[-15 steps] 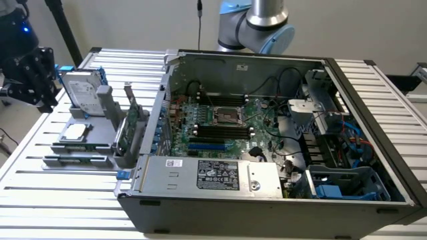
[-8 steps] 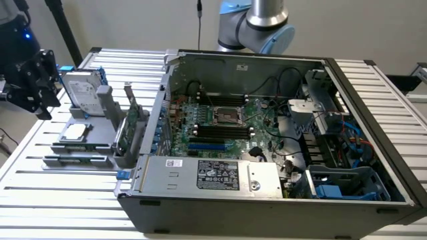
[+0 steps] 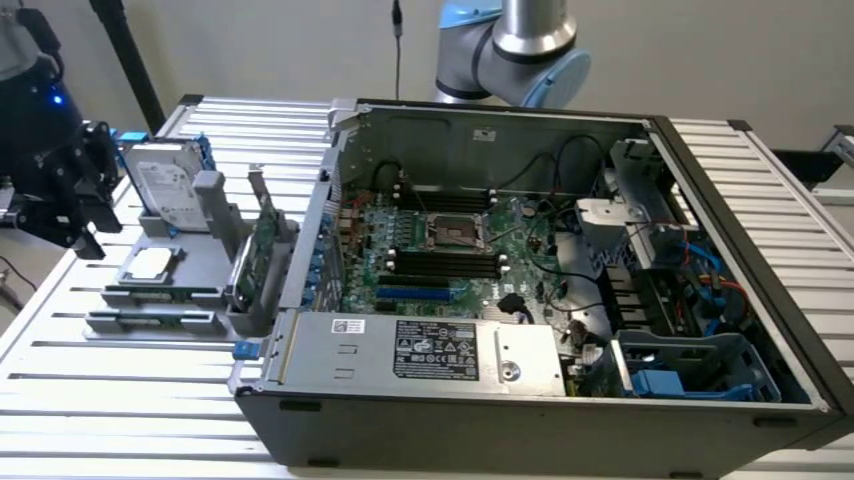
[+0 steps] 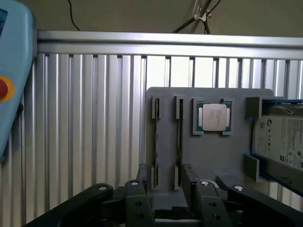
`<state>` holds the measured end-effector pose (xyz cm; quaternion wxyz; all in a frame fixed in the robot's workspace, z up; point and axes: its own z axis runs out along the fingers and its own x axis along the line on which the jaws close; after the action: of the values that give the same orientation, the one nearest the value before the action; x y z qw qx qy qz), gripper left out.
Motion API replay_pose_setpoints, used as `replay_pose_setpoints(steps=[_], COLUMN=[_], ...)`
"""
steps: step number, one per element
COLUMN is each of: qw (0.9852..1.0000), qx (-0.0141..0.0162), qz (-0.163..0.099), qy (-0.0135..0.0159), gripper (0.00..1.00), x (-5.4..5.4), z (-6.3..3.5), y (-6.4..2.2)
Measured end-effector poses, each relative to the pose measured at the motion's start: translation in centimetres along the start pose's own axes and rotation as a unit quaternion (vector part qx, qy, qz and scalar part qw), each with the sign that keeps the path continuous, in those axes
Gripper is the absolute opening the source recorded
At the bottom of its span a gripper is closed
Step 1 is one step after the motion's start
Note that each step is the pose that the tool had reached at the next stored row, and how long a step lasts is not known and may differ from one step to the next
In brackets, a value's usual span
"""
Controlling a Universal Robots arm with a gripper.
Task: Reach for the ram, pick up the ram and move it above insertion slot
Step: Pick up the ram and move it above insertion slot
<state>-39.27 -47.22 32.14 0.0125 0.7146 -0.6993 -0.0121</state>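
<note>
Two rams stand on edge in the slots of a grey holder (image 3: 200, 265) on the slatted table, at the exterior view's left. One ram (image 3: 158, 294) sits just behind the other (image 3: 150, 319). In the wrist view they are thin dark-green strips (image 4: 179, 135) (image 4: 156, 137). My gripper (image 3: 80, 225) hangs above the table beside the holder, apart from the rams. In the wrist view the gripper (image 4: 165, 176) is open, its fingers (image 4: 142, 176) straddling the holder's near edge with nothing between them. The black memory slots (image 3: 447, 262) lie on the motherboard inside the open computer case (image 3: 747, 330).
The holder also carries a square processor chip (image 4: 214, 117), a grey hard drive (image 3: 167, 180) and an upright green expansion card (image 3: 262, 250). A light-blue pendant with a red button (image 4: 9, 71) is near the table. Cables and a power supply (image 3: 427, 350) crowd the case.
</note>
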Motion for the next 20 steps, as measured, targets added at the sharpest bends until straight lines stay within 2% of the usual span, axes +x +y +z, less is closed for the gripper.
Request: replay_pose_setpoints(steps=[4, 20], qw=[1.0000, 1.0000], qx=[0.0000, 0.0000], qz=[-0.003, -0.004], qy=[0.0002, 0.0002], gripper=[0.42, 0.42], x=[0.4, 0.6], z=[0.72, 3.61], y=[-0.07, -0.68])
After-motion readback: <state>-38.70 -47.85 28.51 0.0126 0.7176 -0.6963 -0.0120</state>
